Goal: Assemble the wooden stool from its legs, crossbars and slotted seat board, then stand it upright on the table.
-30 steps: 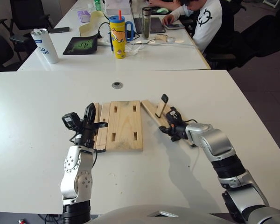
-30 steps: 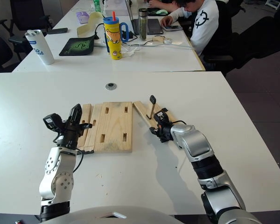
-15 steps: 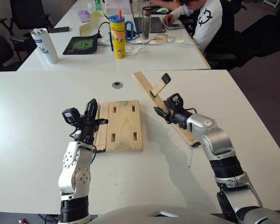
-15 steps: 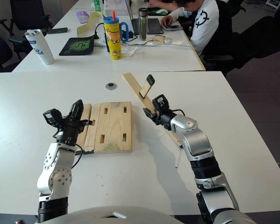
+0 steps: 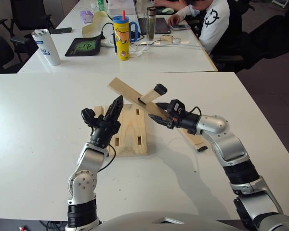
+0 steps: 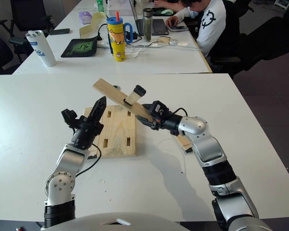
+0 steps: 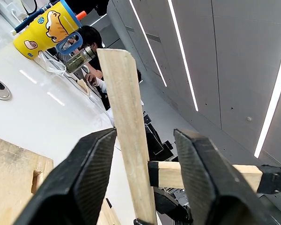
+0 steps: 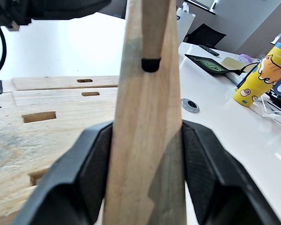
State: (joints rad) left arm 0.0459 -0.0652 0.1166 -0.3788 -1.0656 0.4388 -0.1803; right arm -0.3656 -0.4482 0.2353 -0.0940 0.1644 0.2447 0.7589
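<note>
My right gripper (image 5: 164,118) is shut on the lower end of a wooden leg (image 5: 134,95), holding it tilted in the air above the slotted seat board (image 5: 132,137). A short crossbar (image 5: 152,95) with a black tip sticks out of the leg. In the right wrist view both fingers (image 8: 91,168) press the leg (image 8: 147,117). My left gripper (image 5: 116,106) is open and raised at the leg's upper half. Its fingers (image 7: 91,183) stand either side of the leg (image 7: 129,140) with gaps. The seat board lies flat, slots showing.
Another wooden piece (image 5: 193,140) lies on the table under my right forearm. More wooden strips (image 6: 89,113) lie along the seat board's left edge, partly behind my left arm. The far table holds a yellow cup (image 5: 121,37) and a white tumbler (image 5: 46,47).
My right gripper has swung the leg leftward and over the seat board. My left gripper has risen off the strips and moved right, bringing its open fingers around the leg.
</note>
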